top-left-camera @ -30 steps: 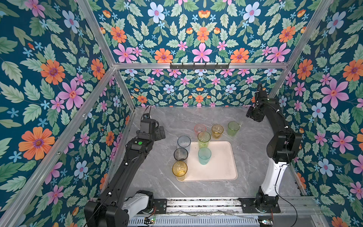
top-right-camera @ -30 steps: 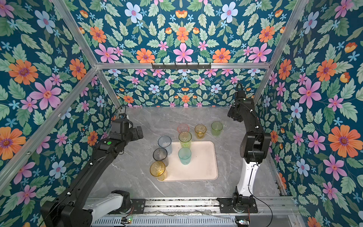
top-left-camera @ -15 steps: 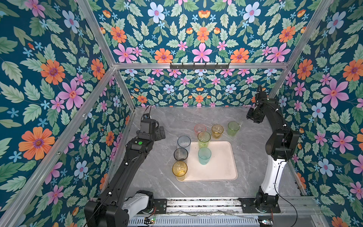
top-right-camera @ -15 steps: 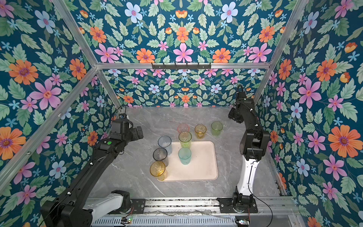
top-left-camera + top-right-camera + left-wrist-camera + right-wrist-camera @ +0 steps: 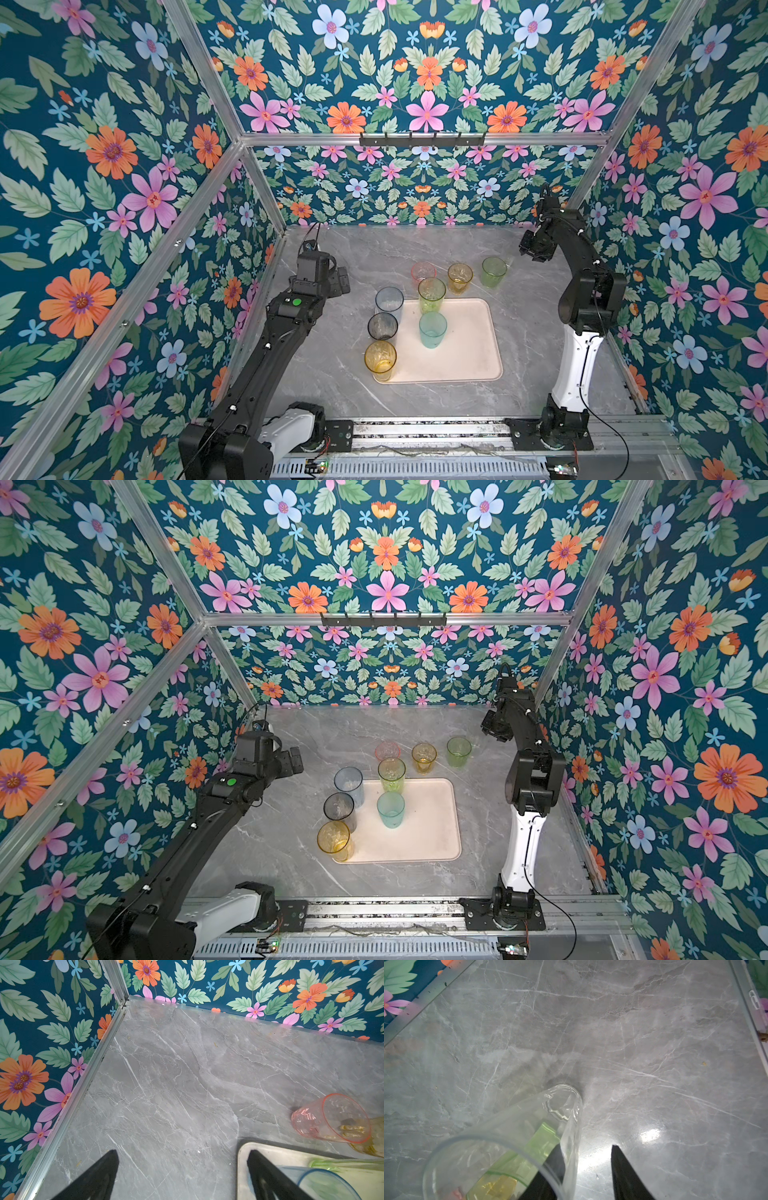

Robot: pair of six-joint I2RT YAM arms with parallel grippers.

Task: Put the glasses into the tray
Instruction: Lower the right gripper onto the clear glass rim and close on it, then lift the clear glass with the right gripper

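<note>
where the right claw [image 5: 585,1147] straddles its rim, a clear glass [image 5: 566,1109]

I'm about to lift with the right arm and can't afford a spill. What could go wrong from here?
1. The right pincer straddles one wall of the clear glass and is not yet clamped. A one-sided rim grip like this may let the glass tilt or slip when lifted.
2. The green glass stands close beside it, so a sideways swing could knock it over.
</note>
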